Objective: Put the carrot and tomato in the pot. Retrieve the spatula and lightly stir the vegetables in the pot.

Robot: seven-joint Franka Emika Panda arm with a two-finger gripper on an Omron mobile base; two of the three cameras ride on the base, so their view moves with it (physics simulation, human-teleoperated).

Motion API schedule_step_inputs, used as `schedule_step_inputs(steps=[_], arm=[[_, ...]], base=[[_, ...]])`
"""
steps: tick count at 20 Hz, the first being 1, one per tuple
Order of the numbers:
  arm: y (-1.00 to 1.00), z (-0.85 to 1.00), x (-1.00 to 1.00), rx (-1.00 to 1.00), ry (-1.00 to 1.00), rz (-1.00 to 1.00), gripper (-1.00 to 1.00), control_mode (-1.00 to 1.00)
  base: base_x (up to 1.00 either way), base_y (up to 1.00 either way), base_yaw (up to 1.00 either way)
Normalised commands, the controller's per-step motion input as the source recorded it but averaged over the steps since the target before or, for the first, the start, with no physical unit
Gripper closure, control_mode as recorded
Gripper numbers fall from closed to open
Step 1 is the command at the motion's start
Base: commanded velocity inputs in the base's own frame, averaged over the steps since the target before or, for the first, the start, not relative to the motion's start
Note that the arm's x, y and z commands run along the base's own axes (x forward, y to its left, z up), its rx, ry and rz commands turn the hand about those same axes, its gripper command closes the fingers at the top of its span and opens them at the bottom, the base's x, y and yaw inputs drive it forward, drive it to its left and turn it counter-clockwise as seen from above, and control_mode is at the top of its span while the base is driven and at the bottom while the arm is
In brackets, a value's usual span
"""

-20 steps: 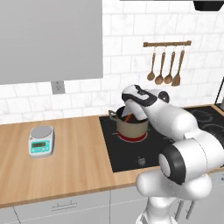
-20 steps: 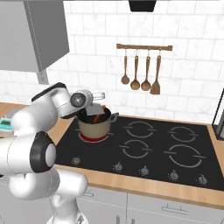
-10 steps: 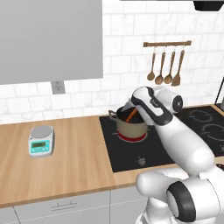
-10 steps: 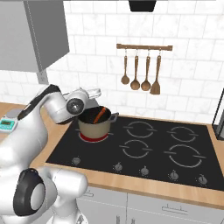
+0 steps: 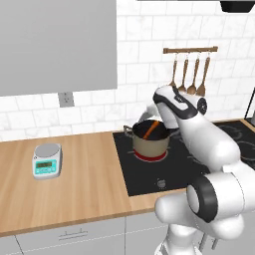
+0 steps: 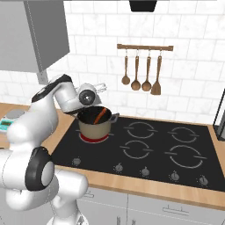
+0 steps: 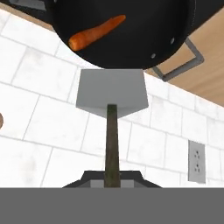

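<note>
We see the two-finger tool (image 7: 112, 181) clamped on the dark thin handle of the flat grey metal spatula (image 7: 111, 89) | slim orange carrot (image 7: 96, 32) lies inside the round tan pot (image 5: 151, 142) | pot sits on the black cooktop (image 6: 184, 145), beside the wooden table (image 5: 64, 189).

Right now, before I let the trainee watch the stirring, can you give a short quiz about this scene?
1. True or false: the carrot lies inside the pot.
2. What does the gripper hold? A) a wooden spoon B) the spatula C) nothing
3. How many wooden utensils hang from the wall rail?

Key: 1 true; 2 B; 3 four.
</note>
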Motion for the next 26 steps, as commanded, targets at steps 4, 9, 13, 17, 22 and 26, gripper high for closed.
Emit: schedule_step_inputs(steps=[4, 9, 13, 17, 22, 26], arm=[[-0.06, -0.45, 0.01, -0.01, 0.12, 0.0, 1.0, -1.0], [-0.03, -0.53, 0.0, -0.02, 0.1, 0.0, 1.0, -1.0], [0.0, -0.32, -0.03, -0.02, 0.06, 0.0, 1.0, -1.0], [0.0, 0.15, -0.81, 0.0, -0.01, 0.0, 1.0, -1.0], [0.0, 0.32, -0.12, 0.0, -0.04, -0.07, 1.0, -1.0], [0.0, 0.1, 0.62, 0.0, 0.03, -0.1, 1.0, -1.0]], base=[[0.0, 0.0, 0.0], [0.0, 0.0, 0.0], [0.0, 0.0, 0.0], [0.0, 0.0, 0.0], [0.0, 0.0, 0.0], [0.0, 0.0, 0.0]])
